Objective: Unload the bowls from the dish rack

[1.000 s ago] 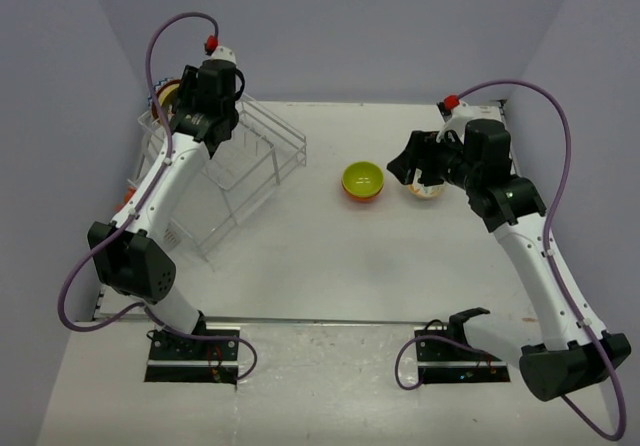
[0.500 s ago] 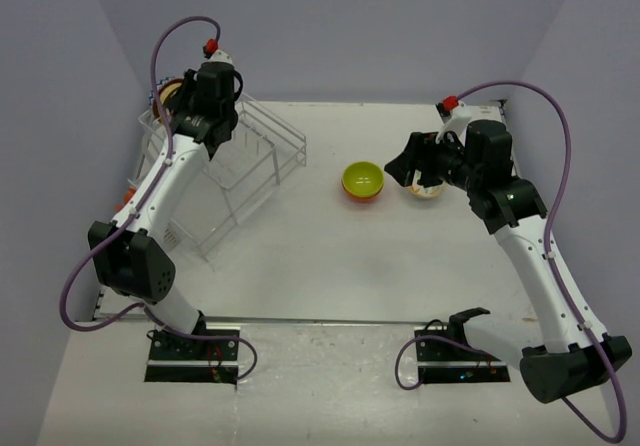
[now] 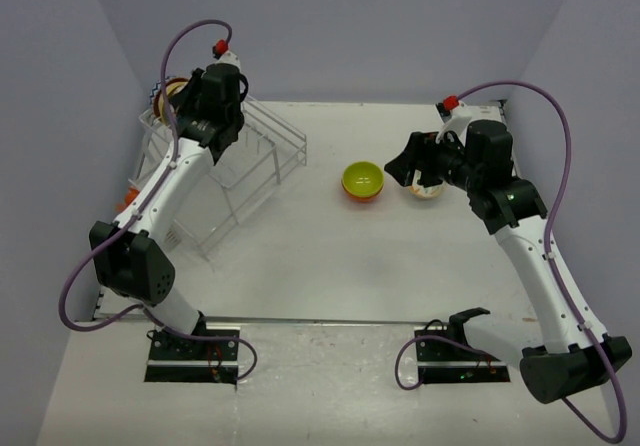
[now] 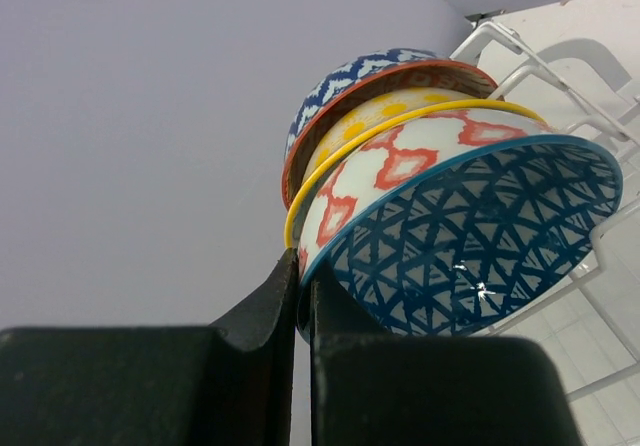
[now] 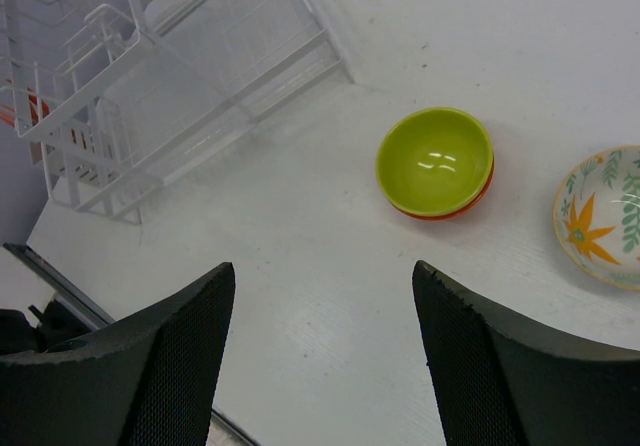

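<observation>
My left gripper (image 3: 205, 106) is shut on the rim of a bowl (image 4: 470, 236) with a blue-patterned inside and a red-patterned outside, at the far left end of the clear-white dish rack (image 3: 250, 156). Two more bowls stand close behind it: a yellow-rimmed one (image 4: 400, 111) and one with a blue zigzag outside (image 4: 350, 74). They show in the top view as a cluster of bowls (image 3: 172, 91). A lime-green bowl (image 3: 362, 178) sits nested in an orange-red bowl (image 5: 450, 211) mid-table. A white bowl with an orange flower and green leaves lies beside them. My right gripper (image 5: 322, 271) is open and empty above the table.
The rack wires (image 4: 560, 76) run under and right of the held bowl. The rack (image 5: 180, 96) fills the table's left part. A small orange thing (image 3: 130, 198) shows at the rack's left side. Purple walls close in the left, far and right sides.
My left gripper has shifted slightly right and up with the bowl in it. The right arm has not moved.
</observation>
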Robot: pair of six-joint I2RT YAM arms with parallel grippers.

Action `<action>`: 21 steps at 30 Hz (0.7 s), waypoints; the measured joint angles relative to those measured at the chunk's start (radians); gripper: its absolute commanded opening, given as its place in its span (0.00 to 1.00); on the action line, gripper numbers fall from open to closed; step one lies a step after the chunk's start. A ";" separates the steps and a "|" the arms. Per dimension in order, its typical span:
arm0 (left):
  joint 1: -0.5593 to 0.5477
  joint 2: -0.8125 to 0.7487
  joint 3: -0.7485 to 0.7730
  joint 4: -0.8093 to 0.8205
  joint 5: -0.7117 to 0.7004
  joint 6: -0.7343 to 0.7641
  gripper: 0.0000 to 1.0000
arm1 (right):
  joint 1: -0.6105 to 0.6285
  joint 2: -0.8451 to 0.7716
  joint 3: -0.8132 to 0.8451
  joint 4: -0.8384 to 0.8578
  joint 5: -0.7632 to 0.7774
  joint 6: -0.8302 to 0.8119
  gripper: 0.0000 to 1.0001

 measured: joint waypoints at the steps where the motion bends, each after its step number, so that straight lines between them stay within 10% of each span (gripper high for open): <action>1: -0.005 0.000 0.000 0.008 0.000 0.004 0.00 | 0.000 -0.001 0.000 0.000 0.000 0.000 0.72; 21: -0.090 -0.139 -0.028 0.204 -0.072 0.150 0.00 | 0.000 -0.010 -0.010 0.029 -0.027 0.005 0.74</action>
